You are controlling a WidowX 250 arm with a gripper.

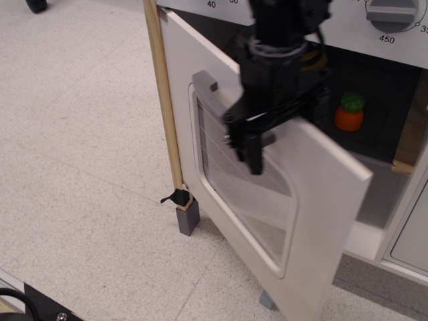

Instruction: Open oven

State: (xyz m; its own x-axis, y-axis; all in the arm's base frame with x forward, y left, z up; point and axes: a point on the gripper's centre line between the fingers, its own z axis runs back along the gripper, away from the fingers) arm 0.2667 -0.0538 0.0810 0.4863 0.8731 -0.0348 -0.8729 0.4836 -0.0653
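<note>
Inside the oven, an orange toy carrot stands on the dark floor at the right. The oven's door is swung well open on its left hinge beside the wooden post, its free edge pointing near-right. The black gripper reaches down over the grey handle; its fingers are apart.
</note>
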